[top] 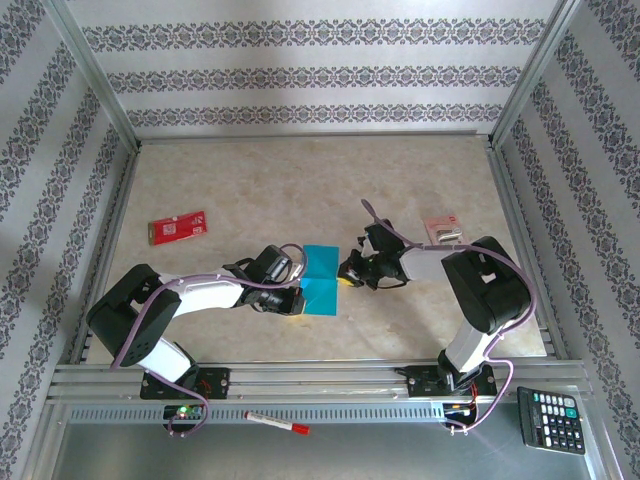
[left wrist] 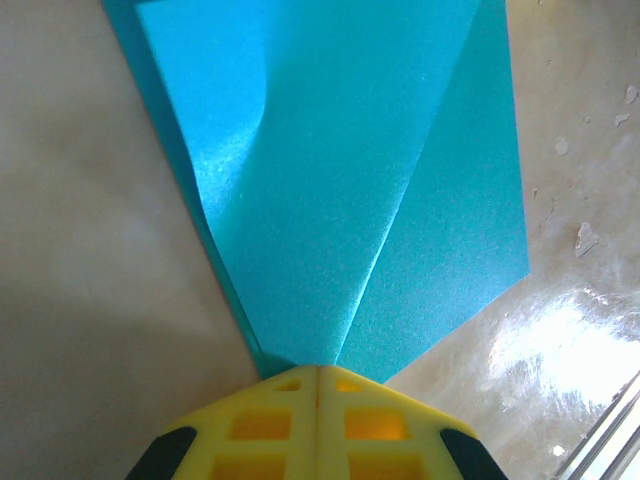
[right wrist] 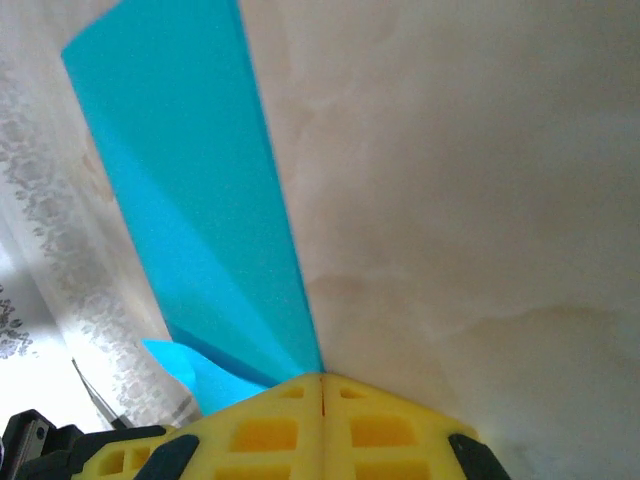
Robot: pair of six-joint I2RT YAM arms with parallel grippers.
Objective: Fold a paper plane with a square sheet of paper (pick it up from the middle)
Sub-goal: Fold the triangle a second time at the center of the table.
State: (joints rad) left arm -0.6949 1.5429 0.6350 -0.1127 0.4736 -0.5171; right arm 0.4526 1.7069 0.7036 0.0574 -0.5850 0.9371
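The square sheet of paper (top: 322, 282) is a teal-blue creased shape, smaller than a full square, lying at the table's middle between my two arms. In the left wrist view the paper (left wrist: 350, 180) fans out from my left gripper (left wrist: 318, 368), and a fold line runs straight into the seam of the shut yellow fingers. From above, the left gripper (top: 299, 298) sits at the paper's near left corner. My right gripper (top: 349, 272) meets the paper's right edge. In its wrist view the paper (right wrist: 190, 180) ends at the shut right gripper (right wrist: 322, 377), with a loose flap below.
A small red-and-white card (top: 177, 227) lies at the left of the table and a pinkish packet (top: 441, 230) at the right. A red-capped pen (top: 278, 424) and a calculator (top: 551, 419) rest on the near metal ledge. Patterned walls enclose the table.
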